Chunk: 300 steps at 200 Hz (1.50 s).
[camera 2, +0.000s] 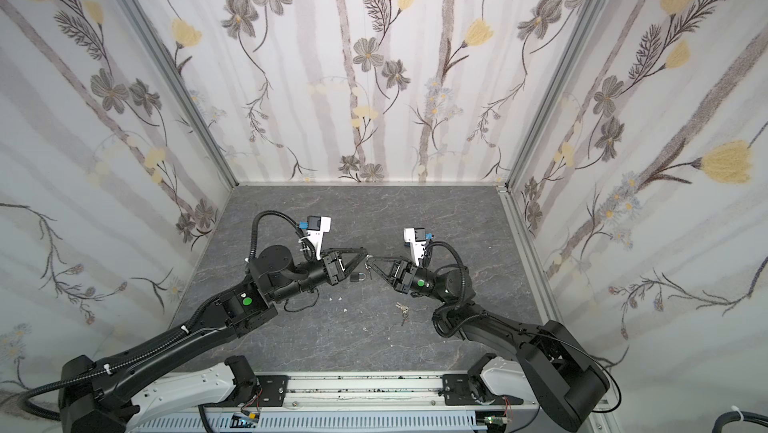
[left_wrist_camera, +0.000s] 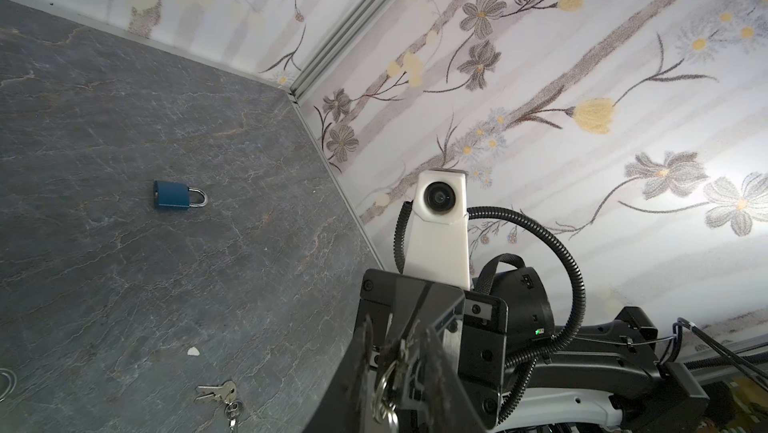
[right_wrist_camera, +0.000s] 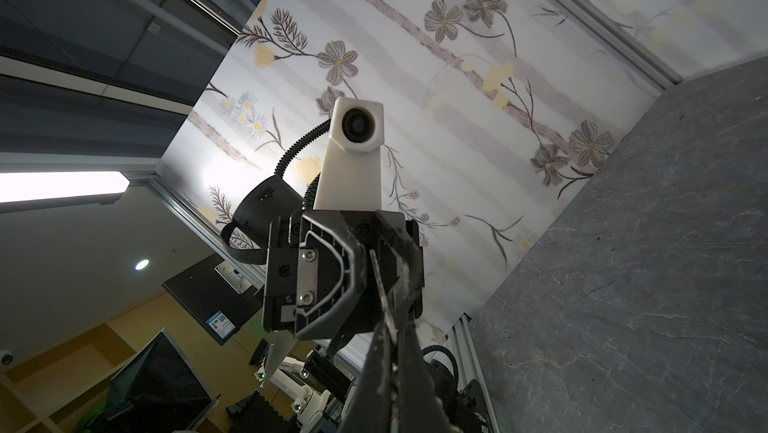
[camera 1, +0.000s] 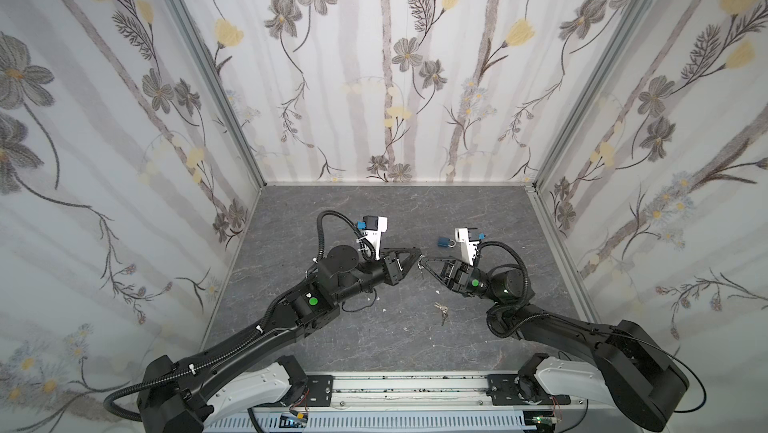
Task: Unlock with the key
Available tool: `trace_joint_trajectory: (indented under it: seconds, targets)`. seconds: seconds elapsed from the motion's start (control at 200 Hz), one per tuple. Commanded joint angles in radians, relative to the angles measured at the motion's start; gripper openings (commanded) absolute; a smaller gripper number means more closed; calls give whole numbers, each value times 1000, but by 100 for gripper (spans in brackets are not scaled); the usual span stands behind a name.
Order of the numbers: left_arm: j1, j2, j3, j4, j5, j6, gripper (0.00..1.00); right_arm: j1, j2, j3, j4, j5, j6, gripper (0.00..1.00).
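Note:
Above the middle of the table my two grippers meet tip to tip. The right gripper [camera 1: 423, 263] [right_wrist_camera: 392, 335] is shut on the key [right_wrist_camera: 380, 293] [left_wrist_camera: 402, 347], whose silver ring [left_wrist_camera: 384, 389] hangs below. The left gripper [camera 1: 419, 253] [left_wrist_camera: 397, 331] stands slightly open, with a finger on each side of the key and a small gap showing. A blue padlock [camera 1: 446, 241] [left_wrist_camera: 174, 195] lies flat on the table behind the grippers. A dark padlock [camera 2: 358, 278] lies under the left gripper.
A second bunch of keys [camera 1: 441, 311] [camera 2: 402, 310] [left_wrist_camera: 220, 393] lies on the grey table [camera 1: 374, 327] nearer the front. Small white scraps [camera 2: 345, 310] dot the surface. Flowered walls close the left, back and right sides.

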<state>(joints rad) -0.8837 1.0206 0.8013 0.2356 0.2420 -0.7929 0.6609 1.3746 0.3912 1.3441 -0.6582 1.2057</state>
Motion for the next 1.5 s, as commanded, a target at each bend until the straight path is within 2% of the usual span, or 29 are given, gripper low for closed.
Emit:
trace_joint_trajectory:
  seconds: [0.0, 0.105, 0.3, 0.325, 0.355, 0.38, 0.5, 0.704, 0.919, 1.139, 1.494]
  targets:
    - [-1, 20, 14, 34, 62, -14, 9, 0, -6, 2, 4, -6, -14, 0]
    - [0, 30, 16, 41, 63, -16, 0, 0, -10, 3, 0, -11, -17, 0]
    - [2, 9, 15, 10, 23, -9, 0, -5, -48, -4, -64, -7, -59, 0]
    - [3, 2, 14, 0, 13, -9, 10, -7, -56, -5, -82, -6, -69, 0]
    - [4, -5, 15, -19, -8, -12, 33, -10, -67, -9, -103, -6, -80, 0]
    - [5, -12, 14, -39, -27, -13, 44, -15, -76, -12, -119, -5, -89, 0]
    - [18, -44, 25, -159, -93, -1, 65, -39, -129, -35, -217, -2, -134, 0]
    - [71, -30, 95, -448, -155, 36, 74, -61, -272, -53, -546, 58, -304, 0]
    - [155, 65, 121, -569, -112, 56, 76, -70, -399, -82, -812, 156, -429, 0]
    - [227, 268, 176, -588, 21, 89, 79, -70, -472, -122, -921, 223, -480, 0]
    - [261, 603, 363, -651, 103, 193, 82, -72, -514, -163, -975, 274, -508, 0]
